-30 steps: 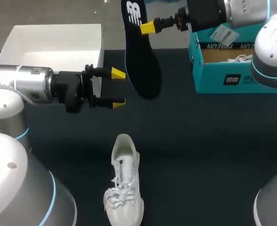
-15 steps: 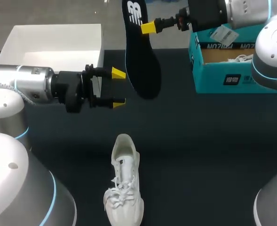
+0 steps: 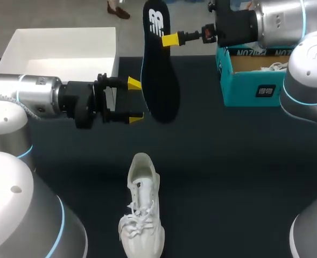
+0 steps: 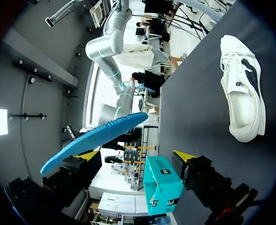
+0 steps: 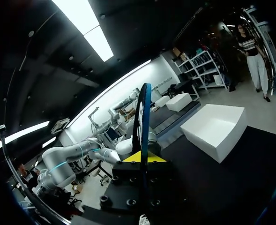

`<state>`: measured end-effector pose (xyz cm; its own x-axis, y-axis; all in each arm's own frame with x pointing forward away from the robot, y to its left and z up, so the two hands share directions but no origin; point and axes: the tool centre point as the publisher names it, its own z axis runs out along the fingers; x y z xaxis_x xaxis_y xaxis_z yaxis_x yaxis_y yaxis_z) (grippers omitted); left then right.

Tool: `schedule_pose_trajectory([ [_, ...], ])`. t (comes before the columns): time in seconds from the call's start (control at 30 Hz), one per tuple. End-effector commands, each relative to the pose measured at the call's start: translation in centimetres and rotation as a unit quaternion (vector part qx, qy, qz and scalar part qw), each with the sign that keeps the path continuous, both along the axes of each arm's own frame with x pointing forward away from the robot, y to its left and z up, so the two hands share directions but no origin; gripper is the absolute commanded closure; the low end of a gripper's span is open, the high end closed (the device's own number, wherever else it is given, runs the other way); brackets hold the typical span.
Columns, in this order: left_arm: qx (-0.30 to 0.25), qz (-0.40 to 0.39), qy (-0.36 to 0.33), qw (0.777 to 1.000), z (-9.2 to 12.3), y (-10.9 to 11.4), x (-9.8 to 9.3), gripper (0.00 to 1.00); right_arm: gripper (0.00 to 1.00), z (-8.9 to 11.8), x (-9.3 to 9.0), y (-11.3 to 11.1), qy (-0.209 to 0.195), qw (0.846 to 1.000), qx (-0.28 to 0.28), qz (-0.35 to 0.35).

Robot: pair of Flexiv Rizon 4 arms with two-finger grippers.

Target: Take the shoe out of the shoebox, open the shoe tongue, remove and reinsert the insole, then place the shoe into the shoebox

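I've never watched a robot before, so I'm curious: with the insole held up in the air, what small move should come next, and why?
Probably the open left gripper should ease onto the lower end of the insole to steady it. The right gripper pinches only the upper part, the rest hangs free, and the shoe lies below.

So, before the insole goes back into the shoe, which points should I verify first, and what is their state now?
1. Right gripper shut on the insole, which hangs clear above the table: ok.
2. Left gripper open, at the insole's lower edge: ok.
3. Insole actually between the left fingers: cannot tell.
4. Shoe lies on the table with its opening up, apart from both grippers: ok.
5. Tongue pulled open far enough for the insole: cannot tell.
6. Shoebox open and out of the way at the far right: ok.
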<state>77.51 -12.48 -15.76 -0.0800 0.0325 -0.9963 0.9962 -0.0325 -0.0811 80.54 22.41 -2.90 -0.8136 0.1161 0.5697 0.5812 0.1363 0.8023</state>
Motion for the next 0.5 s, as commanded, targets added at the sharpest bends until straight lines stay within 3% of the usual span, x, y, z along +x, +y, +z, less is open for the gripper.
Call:
schedule_pose_trajectory([
  [0.03,-0.001,0.000,-0.001,1.000,-0.1,-0.1,0.0,0.00,1.00,-0.9,-0.9,-0.4,0.011,1.000,0.012,-0.009],
  [0.5,-0.002,0.000,-0.022,1.000,0.6,0.3,0.4,0.00,1.00,-3.4,-2.5,-1.3,0.079,0.996,0.015,-0.022],
])
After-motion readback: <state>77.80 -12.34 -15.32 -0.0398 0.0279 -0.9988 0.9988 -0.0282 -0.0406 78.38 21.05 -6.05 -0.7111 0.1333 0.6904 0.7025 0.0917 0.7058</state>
